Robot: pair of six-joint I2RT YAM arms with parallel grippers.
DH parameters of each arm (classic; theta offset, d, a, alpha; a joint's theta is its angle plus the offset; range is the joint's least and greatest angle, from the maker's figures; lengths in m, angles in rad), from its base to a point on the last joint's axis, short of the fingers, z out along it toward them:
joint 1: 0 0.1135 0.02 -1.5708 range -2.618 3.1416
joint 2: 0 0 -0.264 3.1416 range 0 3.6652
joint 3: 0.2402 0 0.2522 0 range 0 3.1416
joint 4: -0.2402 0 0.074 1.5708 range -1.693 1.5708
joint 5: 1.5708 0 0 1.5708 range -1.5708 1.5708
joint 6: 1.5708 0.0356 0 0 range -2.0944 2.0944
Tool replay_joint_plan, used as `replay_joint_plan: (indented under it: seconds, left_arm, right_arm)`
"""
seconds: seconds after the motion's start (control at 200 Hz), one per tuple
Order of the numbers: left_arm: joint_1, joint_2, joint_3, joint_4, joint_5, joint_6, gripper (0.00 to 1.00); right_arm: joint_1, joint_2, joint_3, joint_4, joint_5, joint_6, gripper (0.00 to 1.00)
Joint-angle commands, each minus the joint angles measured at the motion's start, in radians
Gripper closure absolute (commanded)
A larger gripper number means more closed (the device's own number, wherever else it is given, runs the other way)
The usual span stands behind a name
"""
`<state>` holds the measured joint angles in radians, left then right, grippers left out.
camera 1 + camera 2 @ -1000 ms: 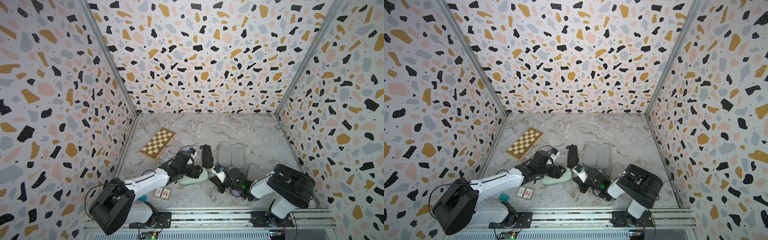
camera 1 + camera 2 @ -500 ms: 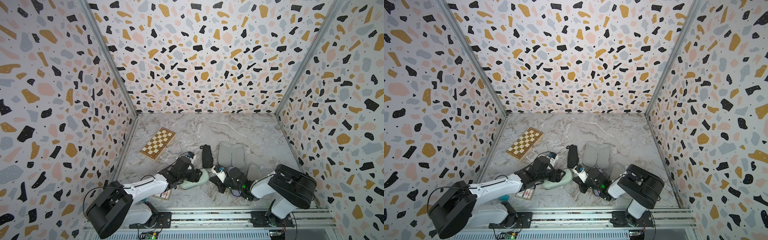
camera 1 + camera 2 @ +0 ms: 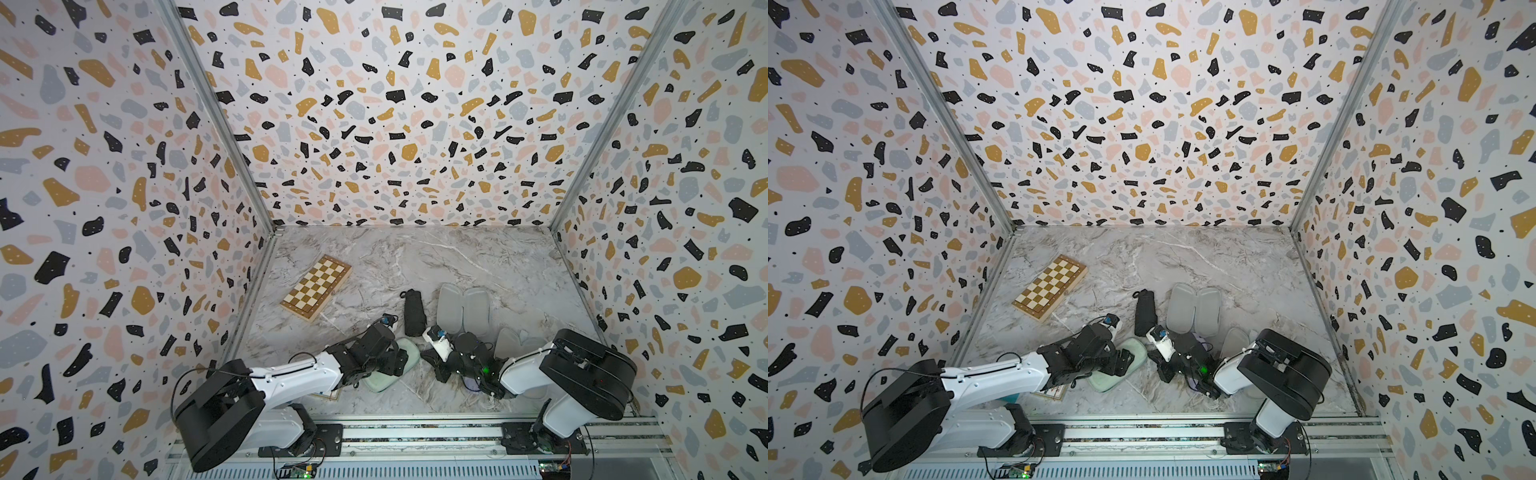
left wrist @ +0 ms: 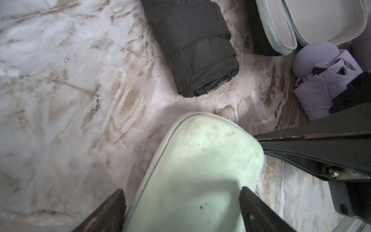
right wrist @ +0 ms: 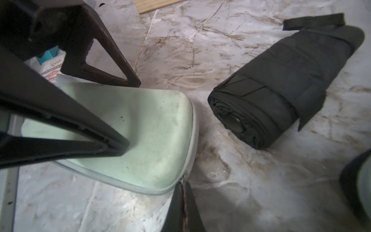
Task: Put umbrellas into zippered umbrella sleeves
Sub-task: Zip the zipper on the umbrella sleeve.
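A closed mint green sleeve (image 3: 384, 374) (image 4: 200, 160) (image 5: 150, 130) lies on the marble floor near the front. My left gripper (image 4: 181, 189) (image 3: 399, 361) stands open, one finger on each side of the sleeve's top shell. My right gripper (image 5: 183, 183) (image 3: 426, 356) is shut, its tips on the zip pull at the sleeve's rounded end. A black umbrella (image 3: 414, 313) (image 4: 196, 54) (image 5: 281, 86) lies just behind. Beside my right arm lies a lilac umbrella (image 4: 321, 86). An open sleeve with grey lining (image 3: 463, 307) (image 3: 1194, 307) lies flat to the right of the black umbrella.
A wooden chessboard (image 3: 316, 287) (image 3: 1050, 287) lies at the back left. Another open sleeve (image 3: 513, 343) sits partly under my right arm. A small card box (image 5: 50, 64) lies beneath my left arm. Patterned walls close in both sides and the back.
My left gripper has slid a little nearer and rightward along the mint green sleeve, and its jaws have widened. The right arm has shifted slightly.
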<state>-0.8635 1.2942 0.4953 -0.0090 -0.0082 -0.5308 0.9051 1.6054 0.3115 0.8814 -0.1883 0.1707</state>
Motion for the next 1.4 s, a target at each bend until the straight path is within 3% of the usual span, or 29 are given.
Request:
replay_joint_plan:
  seconds: [0.0, 0.295, 0.531, 0.831, 1.292, 1.397]
  left_arm:
    - [-0.009, 0.053, 0.011, -0.013, 0.043, 0.032, 0.13]
    - [-0.008, 0.069, 0.000, 0.011, 0.043, 0.015, 0.18]
    - [0.011, 0.076, -0.022, 0.041, 0.048, -0.006, 0.22]
    - [0.038, 0.063, -0.046, 0.058, 0.045, -0.020, 0.22]
    - [0.044, 0.068, -0.057, 0.070, 0.020, -0.021, 0.25]
    - [0.046, 0.088, -0.054, 0.088, 0.029, -0.013, 0.26]
  right_arm:
    - [-0.002, 0.001, 0.025, -0.005, -0.003, -0.003, 1.00]
    - [0.020, -0.001, -0.021, 0.009, -0.013, -0.034, 1.00]
    - [0.040, -0.028, -0.045, -0.029, 0.065, -0.011, 1.00]
    - [0.098, 0.007, -0.059, 0.008, 0.028, 0.058, 1.00]
    - [0.051, -0.035, -0.116, 0.083, -0.055, 0.074, 1.00]
    - [0.104, -0.054, -0.109, 0.046, 0.003, 0.065, 1.00]
